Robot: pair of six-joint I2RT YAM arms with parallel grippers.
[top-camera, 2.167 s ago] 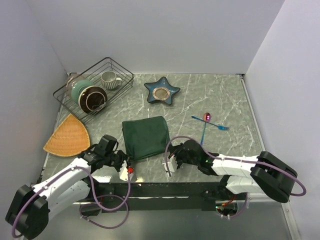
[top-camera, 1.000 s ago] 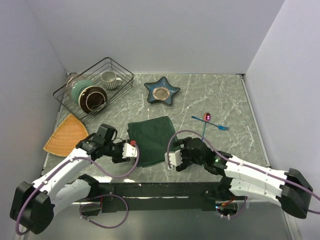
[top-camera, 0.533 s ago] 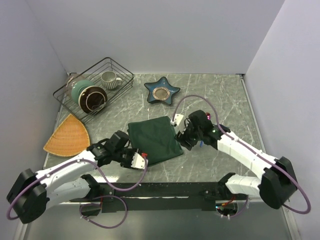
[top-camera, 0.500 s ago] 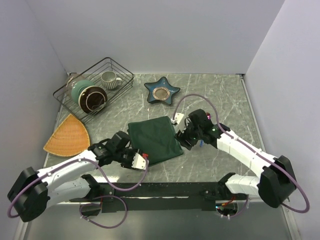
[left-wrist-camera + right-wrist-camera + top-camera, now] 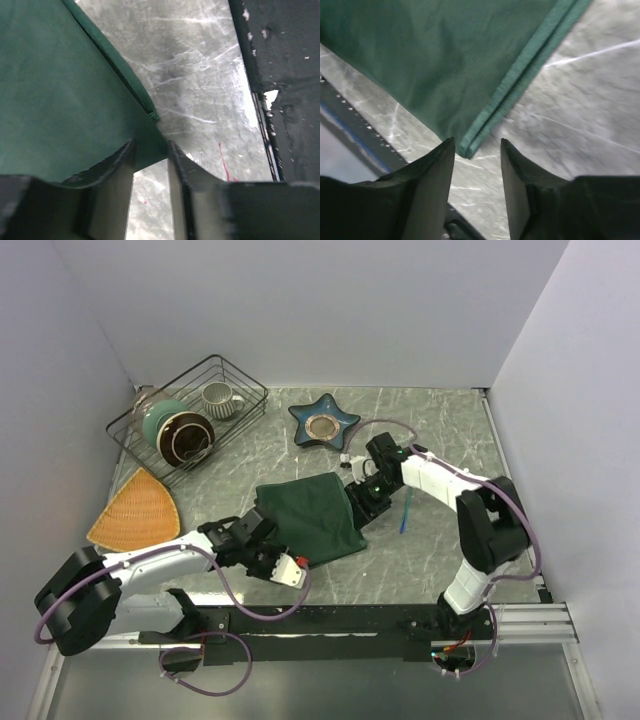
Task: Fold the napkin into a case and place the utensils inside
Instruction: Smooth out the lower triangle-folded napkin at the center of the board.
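The napkin [image 5: 305,520] lies flat near the middle of the worktop [image 5: 450,430]. It is a soft dark green cloth, doubled into at least 2 layers judging by the paired hems in the right wrist view. The left gripper [image 5: 287,567] sits at its 7 o'clock corner and the right gripper [image 5: 357,491] at its 4 o'clock corner. Each gripper has its jaws apart, straddling a corner tip with bare worktop showing between them, and neither pinches the cloth yet. The pink utensil's blue handle [image 5: 405,510] lies at 3 o'clock of the napkin, near it; the blue utensil cannot be seen. The cloth looks light and limp, and it is likely to slide on the smooth marble. A hold right at the hemmed corners, catching both layers, seems best. Taking only 1 layer would probably let the fold fall open.
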